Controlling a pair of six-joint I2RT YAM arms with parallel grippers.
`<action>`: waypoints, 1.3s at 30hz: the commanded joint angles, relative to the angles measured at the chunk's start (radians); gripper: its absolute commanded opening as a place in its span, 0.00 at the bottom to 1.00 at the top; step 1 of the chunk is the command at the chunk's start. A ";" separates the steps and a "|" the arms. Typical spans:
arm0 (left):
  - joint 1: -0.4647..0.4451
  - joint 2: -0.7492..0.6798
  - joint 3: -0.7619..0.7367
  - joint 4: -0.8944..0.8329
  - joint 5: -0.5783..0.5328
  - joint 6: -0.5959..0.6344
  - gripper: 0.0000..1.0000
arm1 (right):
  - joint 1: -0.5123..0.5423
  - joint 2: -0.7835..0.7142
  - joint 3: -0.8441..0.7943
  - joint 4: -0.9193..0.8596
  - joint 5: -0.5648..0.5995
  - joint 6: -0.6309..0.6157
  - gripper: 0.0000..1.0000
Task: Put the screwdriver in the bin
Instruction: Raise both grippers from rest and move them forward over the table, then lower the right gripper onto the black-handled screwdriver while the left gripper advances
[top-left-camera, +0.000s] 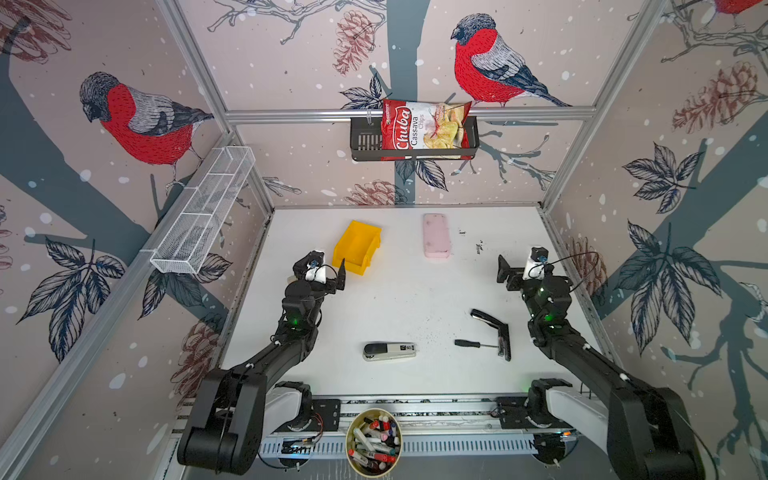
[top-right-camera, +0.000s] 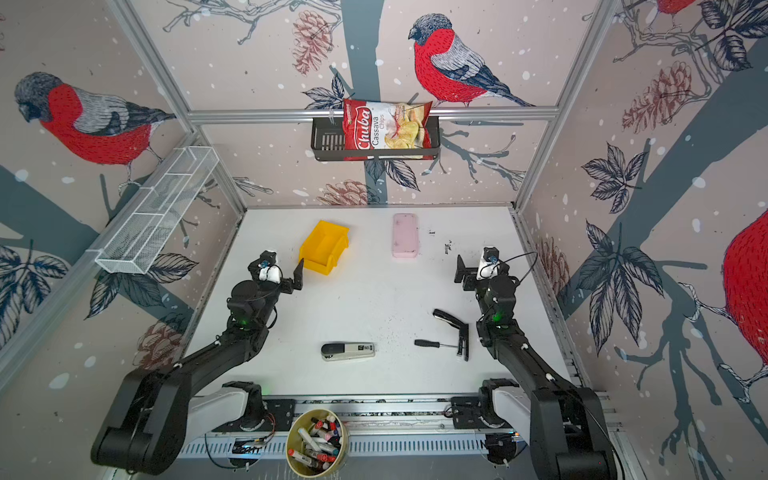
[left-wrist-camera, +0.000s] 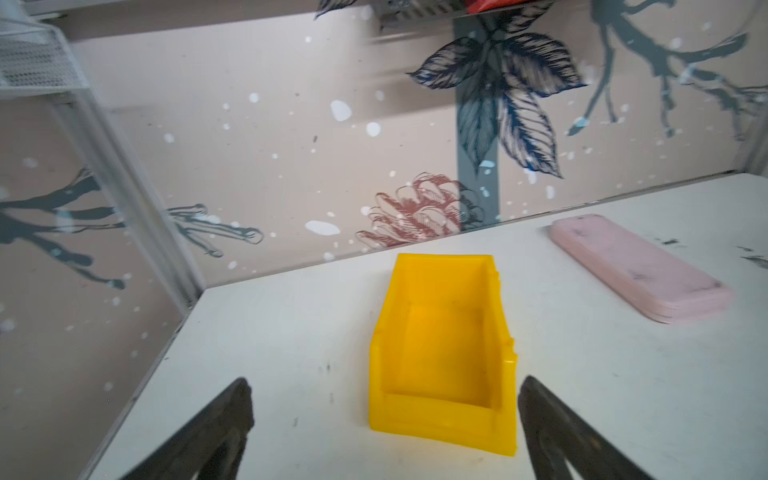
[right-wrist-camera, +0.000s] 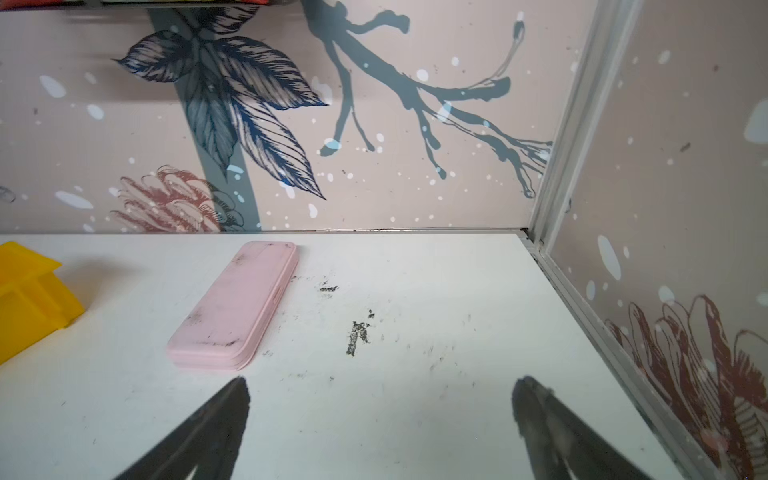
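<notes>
**Both end effectors stood wide open and the screwdriver lay on the counter**

The left end effector (left-wrist-camera: 385, 384) had its two black fingers spread far apart. It held nothing. Right in front of it sat the small bright yellow plastic bin (left-wrist-camera: 440, 419), with its low front lip facing the fingers. The bin had nothing inside.

The right end effector (right-wrist-camera: 384, 383) was spread wide too, and nothing was in it. It hung over a bare, scuffed part of the white counter (right-wrist-camera: 415, 415), near the right wall.

A flat pink case with round corners (top-left-camera: 436, 235) lay at the back of the counter, to the right of the bin.

The small slim screwdriver with a black handle and thin silver shaft (top-left-camera: 476, 344) lay flat near the front of the counter, on the right side. It was well apart from the bin. Its shaft pointed at the black L-shaped stapler (top-left-camera: 494, 328) and reached right up to it. A grey-and-black stapler (top-left-camera: 388, 351) lay to the left of the screwdriver.

On the back wall, a red bag of chips (top-left-camera: 424, 126) sat in a black slotted basket (top-left-camera: 363, 141).
</notes>
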 joint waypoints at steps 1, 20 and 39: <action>-0.037 -0.053 0.023 -0.152 0.108 0.052 0.98 | 0.017 -0.051 0.040 -0.199 -0.111 -0.108 1.00; -0.319 -0.124 0.170 -0.587 0.277 0.272 0.98 | 0.206 -0.194 0.243 -1.206 -0.213 -0.929 0.98; -0.451 -0.065 0.208 -0.690 0.293 0.352 0.98 | 0.392 -0.056 0.162 -1.258 -0.195 -0.952 0.65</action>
